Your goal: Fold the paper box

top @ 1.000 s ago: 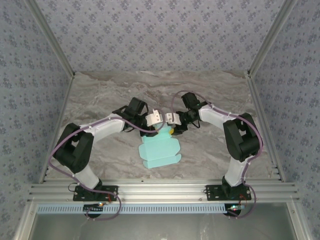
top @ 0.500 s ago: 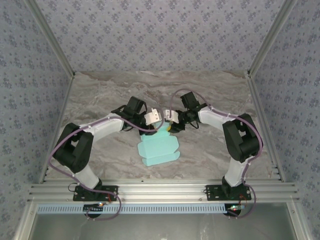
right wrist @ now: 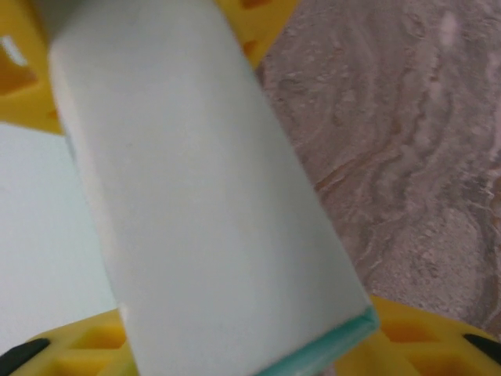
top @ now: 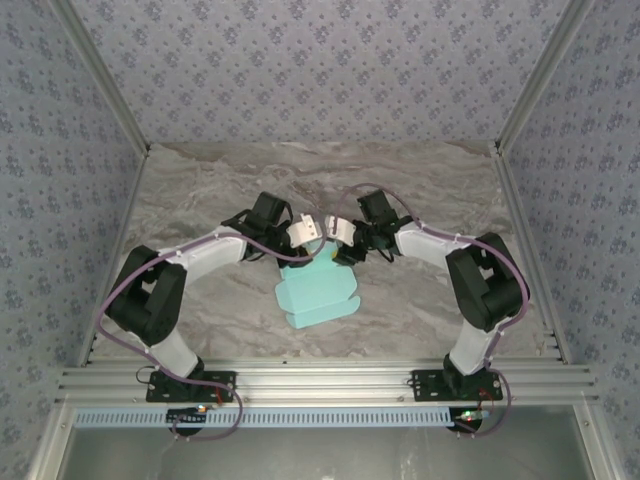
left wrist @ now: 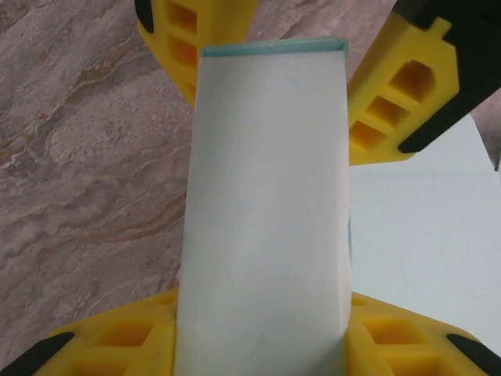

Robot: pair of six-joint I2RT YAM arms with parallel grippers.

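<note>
Marble-patterned table (top: 200, 200). My left tool (top: 313, 238) and right tool (top: 335, 238) face each other, each pinching the paper box (top: 318, 295) by its raised far panel.

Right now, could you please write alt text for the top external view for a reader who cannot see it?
The left gripper and right gripper meet over the far edge of a light cyan paper box, which lies on a marble table.

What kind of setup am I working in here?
Likely a lab robot cell, not a home: aluminium frame rail, wallpaper-covered enclosure walls, and a marble-patterned table holding the paper box.
</note>
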